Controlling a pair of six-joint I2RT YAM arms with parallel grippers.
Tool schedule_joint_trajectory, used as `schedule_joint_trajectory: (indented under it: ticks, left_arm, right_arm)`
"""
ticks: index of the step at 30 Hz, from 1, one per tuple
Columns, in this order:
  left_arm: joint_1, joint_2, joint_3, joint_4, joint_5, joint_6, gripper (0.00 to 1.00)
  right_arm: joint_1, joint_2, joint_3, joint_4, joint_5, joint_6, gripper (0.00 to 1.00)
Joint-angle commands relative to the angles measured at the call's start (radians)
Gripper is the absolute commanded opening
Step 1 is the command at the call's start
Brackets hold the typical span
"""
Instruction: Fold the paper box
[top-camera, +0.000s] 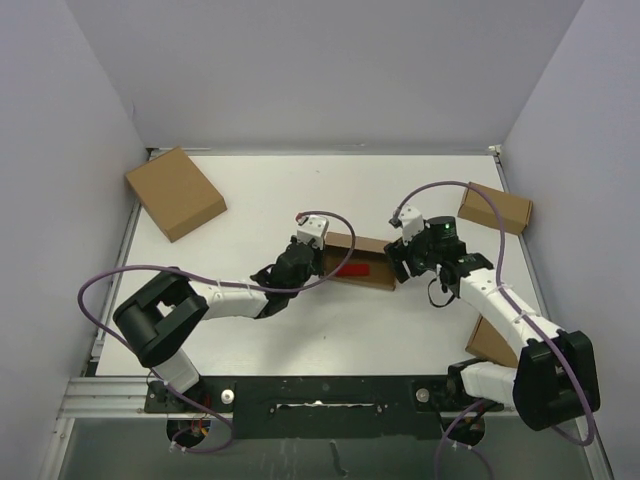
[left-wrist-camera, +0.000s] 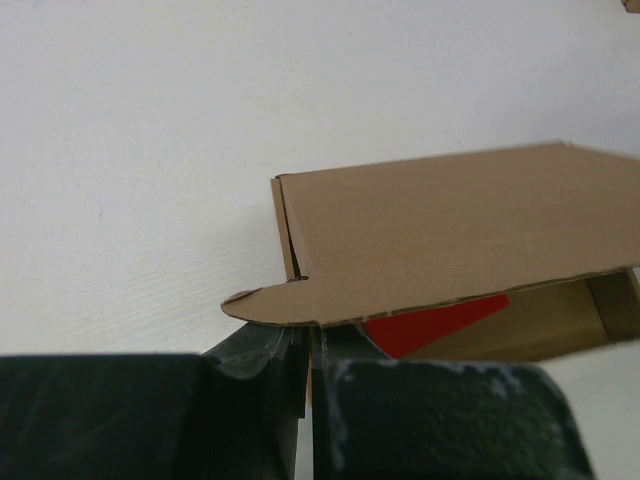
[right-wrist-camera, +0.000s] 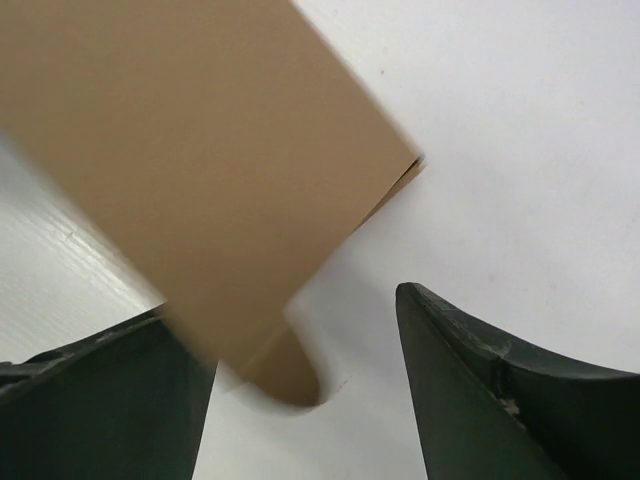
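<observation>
The paper box (top-camera: 362, 262) lies near the middle of the desk (top-camera: 300, 190), lid half raised over a red block (left-wrist-camera: 440, 325), the left gripper (left-wrist-camera: 310, 345) clenched on its flap edge, the right gripper (right-wrist-camera: 300, 330) released, jaws spread at its right end

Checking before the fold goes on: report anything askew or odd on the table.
The paper box in the middle sits unfinished: its lid is tilted up, ajar, with a red block showing in the gap beneath. No tear shows.
</observation>
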Motion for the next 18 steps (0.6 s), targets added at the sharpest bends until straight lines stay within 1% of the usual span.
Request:
schedule_joint_trajectory:
  ticks: [1, 3, 5, 8, 9, 12, 18]
  left_arm:
    - [-0.017, -0.032, 0.051, -0.014, 0.034, -0.021, 0.0]
    - [-0.019, -0.028, 0.052, -0.018, 0.034, -0.017, 0.0]
    - [-0.021, -0.026, 0.052, -0.018, 0.035, -0.009, 0.0]
    - [-0.022, -0.027, 0.052, -0.019, 0.037, -0.003, 0.0]
    - [-0.021, -0.027, 0.052, -0.018, 0.038, -0.001, 0.0]
    - [-0.022, -0.027, 0.052, -0.018, 0.04, 0.001, 0.0]
    - [-0.023, -0.023, 0.052, -0.02, 0.048, 0.001, 0.0]
  right_arm:
    - [-0.056, 0.006, 0.04, -0.068, -0.106, -0.039, 0.69]
    - [-0.091, 0.004, 0.051, -0.093, -0.141, -0.051, 0.69]
    - [-0.142, -0.015, 0.067, -0.137, -0.215, -0.103, 0.69]
    - [-0.233, -0.067, 0.104, -0.279, -0.446, -0.3, 0.7]
    - [-0.249, -0.084, 0.114, -0.328, -0.5, -0.365, 0.7]
    - [-0.273, -0.124, 0.15, -0.476, -0.595, -0.561, 0.71]
    - [-0.276, -0.143, 0.248, -0.767, -0.75, -0.842, 0.75]
